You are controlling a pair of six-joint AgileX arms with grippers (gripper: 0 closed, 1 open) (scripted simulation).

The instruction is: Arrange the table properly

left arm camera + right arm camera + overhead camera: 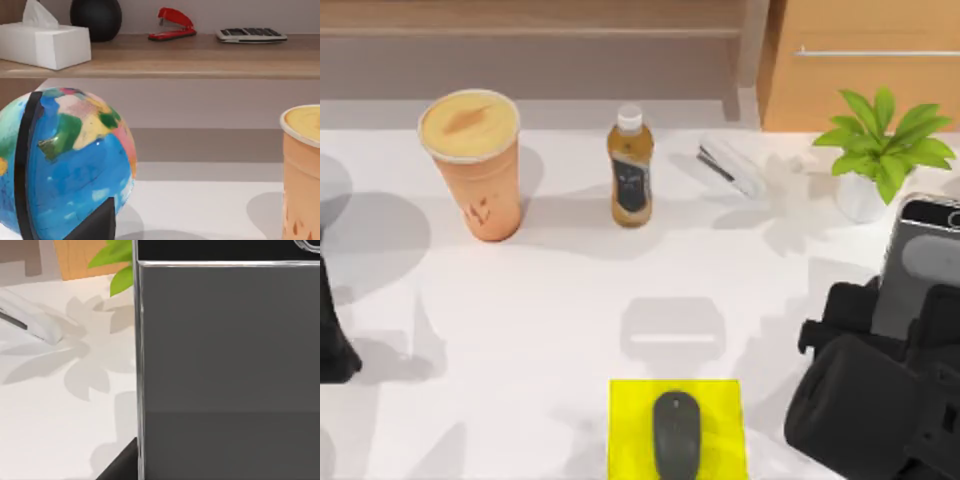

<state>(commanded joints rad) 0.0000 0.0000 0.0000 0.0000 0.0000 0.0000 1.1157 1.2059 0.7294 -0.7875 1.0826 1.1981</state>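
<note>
While the right gripper (920,300) sits at the table's (570,320) right edge with a flat grey phone (920,265) upright at it, finger state cannot be told. Smooth white table spans the view: tapered orange cup (475,165), amber bottle (631,165), white stapler (728,167), leafy potted plant (882,150), yellow square pad (677,428) bearing a dark oval mouse (677,435). Left arm (332,330) parked at left edge; wooden cabinet (860,65) behind.

On the white table (560,300), a dark mouse (677,435) sits on a yellow pad (630,420), the right arm (880,400) beside it
</note>
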